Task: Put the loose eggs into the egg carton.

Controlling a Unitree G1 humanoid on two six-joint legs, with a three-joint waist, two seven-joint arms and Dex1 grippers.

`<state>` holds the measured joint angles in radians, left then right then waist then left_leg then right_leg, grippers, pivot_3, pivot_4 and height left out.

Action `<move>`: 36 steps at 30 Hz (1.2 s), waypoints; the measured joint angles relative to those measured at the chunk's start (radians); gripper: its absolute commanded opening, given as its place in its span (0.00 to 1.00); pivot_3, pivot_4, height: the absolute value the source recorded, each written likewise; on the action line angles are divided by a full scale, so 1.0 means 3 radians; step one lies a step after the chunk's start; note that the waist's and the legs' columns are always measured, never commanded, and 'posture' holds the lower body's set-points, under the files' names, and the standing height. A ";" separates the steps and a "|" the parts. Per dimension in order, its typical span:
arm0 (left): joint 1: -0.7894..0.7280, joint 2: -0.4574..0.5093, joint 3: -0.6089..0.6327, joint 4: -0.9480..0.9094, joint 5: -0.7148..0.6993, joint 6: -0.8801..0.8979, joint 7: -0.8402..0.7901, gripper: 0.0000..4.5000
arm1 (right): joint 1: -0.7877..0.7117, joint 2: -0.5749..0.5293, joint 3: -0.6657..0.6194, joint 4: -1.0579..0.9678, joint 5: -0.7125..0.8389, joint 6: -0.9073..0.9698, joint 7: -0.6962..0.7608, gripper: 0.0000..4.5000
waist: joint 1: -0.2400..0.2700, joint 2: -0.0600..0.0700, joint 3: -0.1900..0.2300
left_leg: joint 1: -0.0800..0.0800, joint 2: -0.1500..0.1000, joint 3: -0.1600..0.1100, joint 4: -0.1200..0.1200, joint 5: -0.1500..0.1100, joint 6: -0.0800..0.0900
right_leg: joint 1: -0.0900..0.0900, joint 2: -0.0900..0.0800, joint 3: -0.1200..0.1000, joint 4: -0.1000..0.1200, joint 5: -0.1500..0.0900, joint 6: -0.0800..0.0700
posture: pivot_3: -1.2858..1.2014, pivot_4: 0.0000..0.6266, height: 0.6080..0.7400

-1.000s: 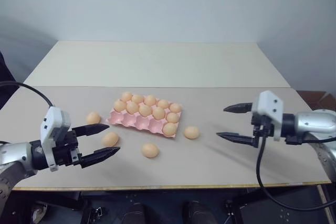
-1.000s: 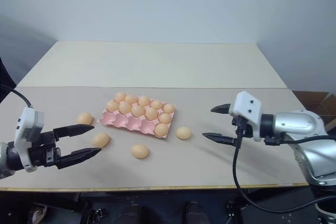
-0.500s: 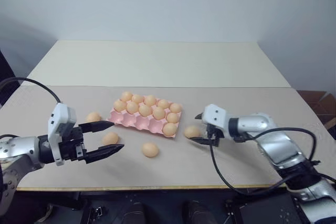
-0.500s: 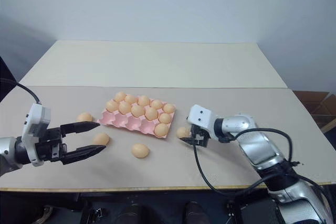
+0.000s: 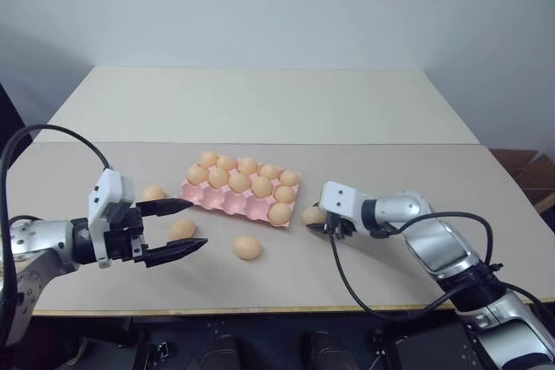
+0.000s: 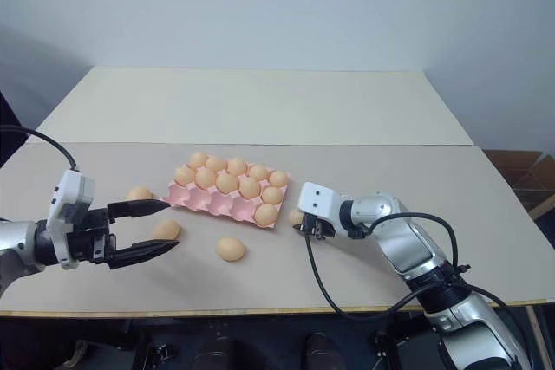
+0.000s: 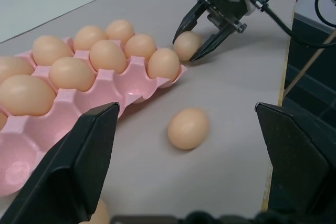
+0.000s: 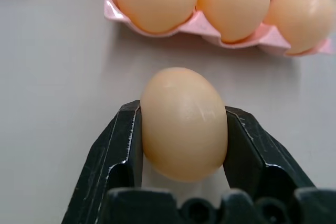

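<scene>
We have the right gripper [image 8: 184,129] clamped on one loose egg [image 8: 184,121], on the table [image 5: 390,179] just off the egg carton [image 5: 241,198] corner nearest the table's right edge. Left gripper [image 5: 178,230] gapes wide and empty, another egg [image 5: 181,228] between its fingers' reach.

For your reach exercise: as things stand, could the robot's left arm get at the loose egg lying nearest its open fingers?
Probably yes. The left gripper stands open beside that egg, with bare table and nothing between them.
</scene>
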<state>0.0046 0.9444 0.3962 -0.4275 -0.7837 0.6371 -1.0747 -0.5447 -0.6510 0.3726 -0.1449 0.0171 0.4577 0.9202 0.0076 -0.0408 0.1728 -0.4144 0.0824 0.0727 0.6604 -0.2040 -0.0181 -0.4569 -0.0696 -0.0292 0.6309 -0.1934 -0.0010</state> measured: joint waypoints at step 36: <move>0.0045 0.0044 0.0006 -0.0030 0.0098 -0.0032 -0.0027 1.00 | -0.0894 0.0994 0.0239 0.0213 -0.0109 -0.0041 0.0018 0.99 | -0.0044 0.0000 0.0000 | -0.0003 0.0008 -0.0001 -0.0002 0.0000 -0.0001 | -0.0003 0.0005 -0.0006 0.0002 0.0005 -0.0005 | 0.52 0.24 1.00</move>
<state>0.0181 0.9575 0.3979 -0.4363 -0.7543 0.6276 -1.0827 -0.8128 -0.3528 0.4442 -0.0810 -0.0156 0.4454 0.9256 -0.0056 -0.0407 0.1728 -0.4153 0.0848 0.0724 0.6598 -0.2039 -0.0183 -0.4578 -0.0680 -0.0310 0.6315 -0.1920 -0.0025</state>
